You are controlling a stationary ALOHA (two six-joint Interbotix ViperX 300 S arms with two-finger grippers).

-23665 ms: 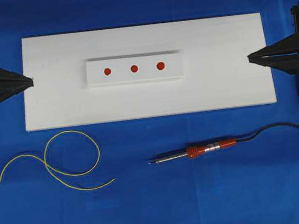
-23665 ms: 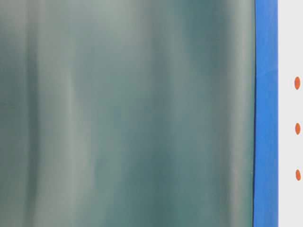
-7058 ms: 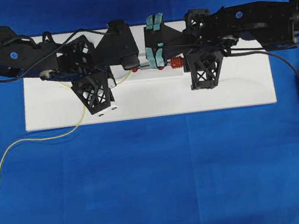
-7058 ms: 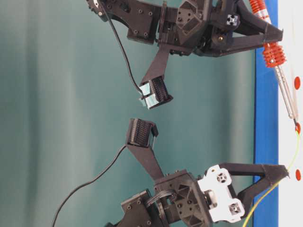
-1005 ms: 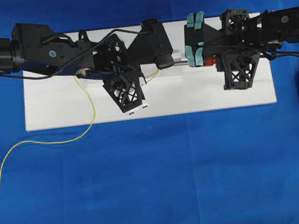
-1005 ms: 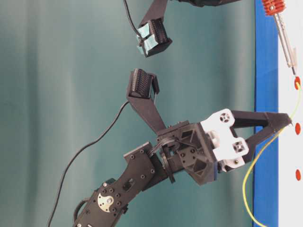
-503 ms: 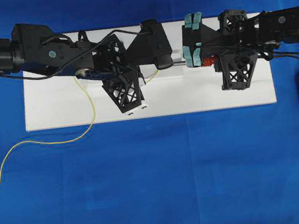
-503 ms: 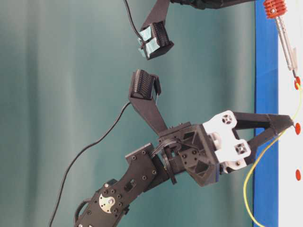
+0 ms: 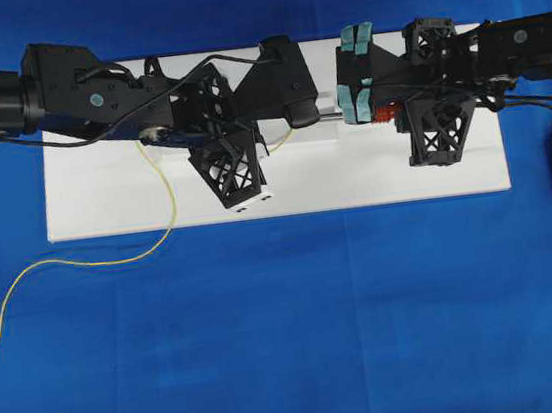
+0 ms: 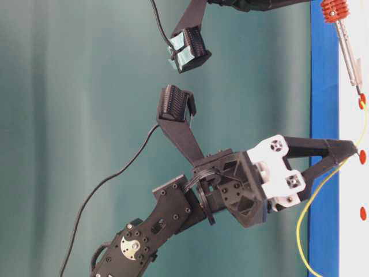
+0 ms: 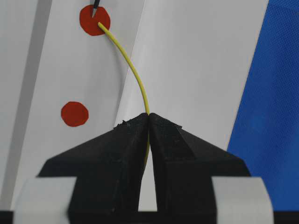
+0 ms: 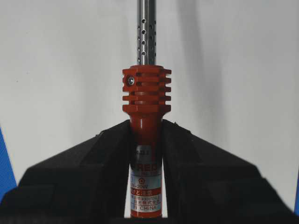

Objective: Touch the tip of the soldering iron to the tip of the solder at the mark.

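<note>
My left gripper (image 11: pixel 149 116) is shut on the yellow solder (image 11: pixel 133 74). The wire arcs up from it, and the tip of the solder (image 11: pixel 99 24) lies on the upper red mark (image 11: pixel 88 22). The dark tip of the soldering iron (image 11: pixel 95 8) comes down onto that same mark just above the solder tip; I cannot tell whether they touch. My right gripper (image 12: pixel 145 125) is shut on the red handle of the soldering iron (image 12: pixel 145 100), with its metal shaft (image 12: pixel 145 32) pointing away. In the table-level view the iron tip (image 10: pixel 361 95) sits at the mark (image 10: pixel 362 104).
The marks sit on a raised white strip on a white board (image 9: pixel 102 187) over blue cloth. A second red mark (image 11: pixel 74 114) lies below the first. The slack solder (image 9: pixel 111 257) trails off the board to the left. Both arms crowd the board's middle.
The right arm has picked up the soldering iron and moved left, bringing the iron tip down onto the red mark beside the solder tip. The left gripper has picked up the solder and brought its tip to the same mark.
</note>
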